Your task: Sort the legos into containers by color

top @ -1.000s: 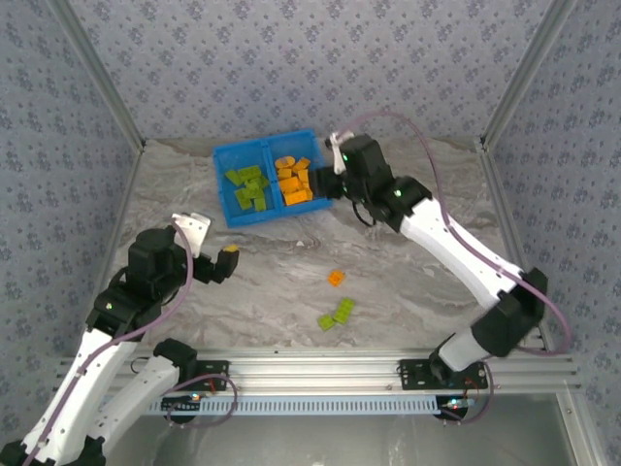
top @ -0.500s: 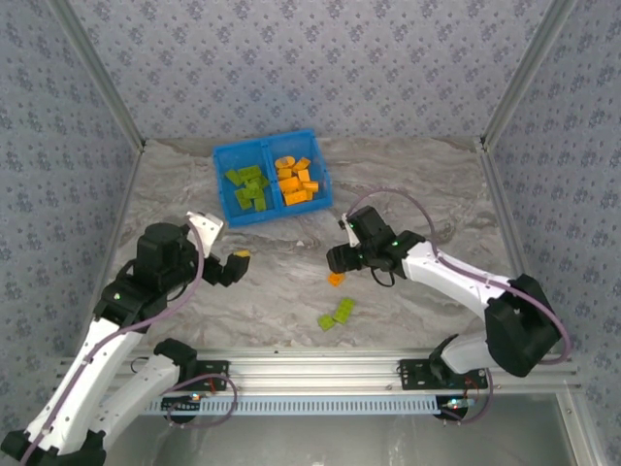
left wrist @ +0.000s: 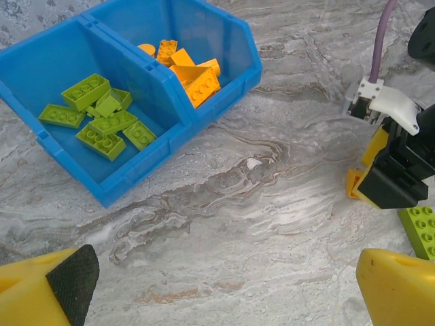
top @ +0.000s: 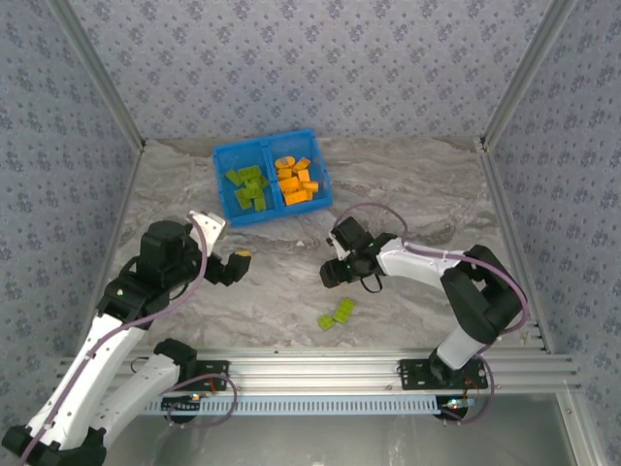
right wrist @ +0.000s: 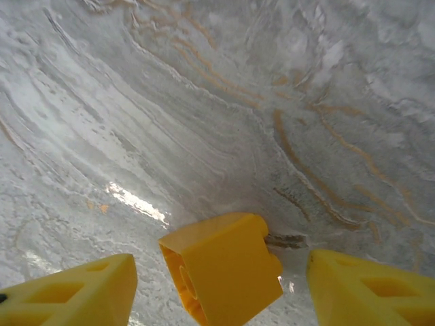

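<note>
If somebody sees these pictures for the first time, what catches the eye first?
The bright blue tray at the far side of the table stands out first, with green bricks in its left compartment and orange bricks in its right one. Next comes the right gripper near the middle of the table, its open fingers on either side of a lone orange brick. A few loose green bricks lie nearer the arms.

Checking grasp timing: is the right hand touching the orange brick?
Apart. Right wrist view shows bare table between the orange brick and each finger of the right hand.
</note>
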You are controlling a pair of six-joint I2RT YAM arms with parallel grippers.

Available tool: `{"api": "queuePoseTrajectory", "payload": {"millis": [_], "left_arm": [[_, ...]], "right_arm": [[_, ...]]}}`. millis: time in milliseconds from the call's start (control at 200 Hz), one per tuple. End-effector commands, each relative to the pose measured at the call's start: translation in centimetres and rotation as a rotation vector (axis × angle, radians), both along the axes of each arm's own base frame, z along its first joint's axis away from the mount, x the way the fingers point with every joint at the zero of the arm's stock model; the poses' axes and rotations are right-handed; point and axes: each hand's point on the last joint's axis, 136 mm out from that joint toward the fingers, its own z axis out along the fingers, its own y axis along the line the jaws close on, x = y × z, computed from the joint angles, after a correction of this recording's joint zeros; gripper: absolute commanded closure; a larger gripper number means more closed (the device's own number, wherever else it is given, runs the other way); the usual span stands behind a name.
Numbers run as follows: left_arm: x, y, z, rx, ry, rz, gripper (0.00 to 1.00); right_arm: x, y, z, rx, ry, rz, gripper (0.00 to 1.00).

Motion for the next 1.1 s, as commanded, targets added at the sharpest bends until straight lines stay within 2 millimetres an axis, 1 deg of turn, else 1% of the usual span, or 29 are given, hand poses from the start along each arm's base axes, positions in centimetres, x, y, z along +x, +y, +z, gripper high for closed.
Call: {"api": "queuePoseTrajectory", "payload": {"millis": [0, 85, 240, 450, 540, 655, 770, 874, 969, 979, 984, 1054, 1074, 1089, 1094], "left_arm": [[0.1, 0.3, 0.8, 0.004, -0.023, 0.006, 0.01], [0.1, 0.3, 0.8, 0.003, -0.025, 0.005, 0.01], [0.1, 0.3, 0.9, 0.002, -0.027, 0.005, 0.01], [0.0, 0.3, 0.8, 0.004, -0.025, 0.005, 0.01], [0.0, 0.3, 0.8, 0.004, -0.026, 0.006, 0.01], [0.1, 0.4, 0.8, 0.005, -0.026, 0.008, 0.01], [0.1, 0.4, 0.8, 0.006, -0.024, 0.009, 0.01], [0.1, 0.4, 0.7, 0.008, -0.024, 0.008, 0.01], [0.1, 0.4, 0.9, 0.006, -0.027, 0.009, 0.01], [0.1, 0.4, 0.9, 0.006, -0.028, 0.008, 0.01], [0.1, 0.4, 0.9, 0.006, -0.027, 0.008, 0.01], [0.0, 0.4, 0.9, 0.004, -0.03, 0.007, 0.01], [0.0, 0.4, 1.0, 0.003, -0.031, 0.007, 0.01], [0.0, 0.4, 1.0, 0.003, -0.032, 0.007, 0.01], [0.0, 0.4, 1.0, 0.004, -0.033, 0.007, 0.01]], "right_arm": [[-0.3, -0.7, -0.8, -0.067, 0.022, -0.025, 0.38], [-0.7, -0.6, -1.0, -0.075, 0.035, -0.02, 0.43], [-0.8, -0.7, -1.1, -0.117, 0.037, -0.036, 0.49], [-1.0, 0.5, -1.0, -0.118, 0.025, -0.021, 0.54], [-0.8, 0.6, -0.8, -0.119, 0.019, -0.028, 0.59], [-0.6, 0.8, 0.2, -0.108, 0.001, -0.031, 0.66], [-0.2, 0.8, 2.3, -0.077, -0.042, -0.044, 0.68], [0.5, 0.4, 5.1, -0.054, -0.112, -0.085, 0.69], [1.2, -0.3, 8.3, -0.045, -0.197, -0.115, 0.69], [1.4, -0.4, 9.1, -0.04, -0.219, -0.117, 0.69], [1.4, -0.4, 9.1, -0.04, -0.219, -0.117, 0.69], [2.2, -0.8, 12.4, -0.027, -0.318, -0.134, 0.69], [2.5, -0.8, 13.3, -0.023, -0.348, -0.137, 0.69], [2.8, -0.8, 14.5, -0.014, -0.383, -0.139, 0.69], [2.8, -0.8, 14.5, -0.014, -0.383, -0.139, 0.69]]}}
